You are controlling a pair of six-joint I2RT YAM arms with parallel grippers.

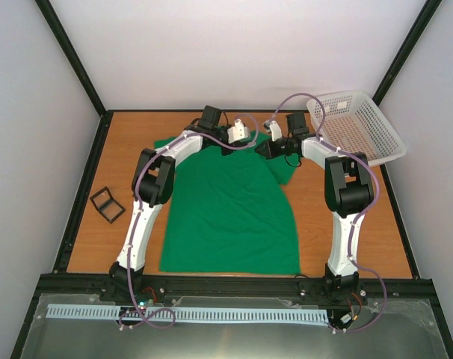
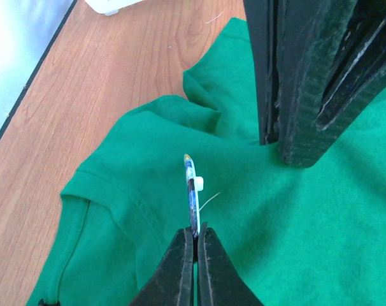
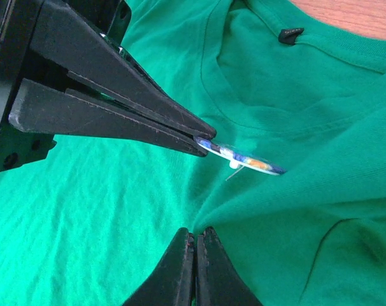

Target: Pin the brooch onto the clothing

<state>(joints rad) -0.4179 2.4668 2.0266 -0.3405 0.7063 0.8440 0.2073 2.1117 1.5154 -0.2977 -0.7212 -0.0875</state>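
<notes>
- Left wrist view: the left gripper (image 2: 195, 237) is clamped on the lower rim of the brooch (image 2: 191, 188). The brooch stands on edge over the shirt (image 2: 148, 191), and its thin pin sticks out to one side above the cloth.
- Right wrist view: the brooch hangs just below the neckline, well short of the dark collar label (image 3: 291, 34). Its disc is nearly level and the pin points down at the fabric. As far as I can tell, the pin has not entered the cloth.
- The right gripper (image 3: 194, 239) is closed with its tips on a raised crease. It appears to be pinching up a fold of shirt just beside and below the brooch.
- The coming move turns on the small gap between the pin tip and that pinched ridge. The left arm carries the brooch, so the approach falls to it: a short drop toward the fold, pin first.
- Room is tight where the two sets of fingers nearly meet, so a slip could knock them together.
- Elsewhere the table (image 1: 316, 217) gives space. The white basket (image 1: 339, 94) and the black case (image 1: 107, 204) are well apart from the work.
</notes>
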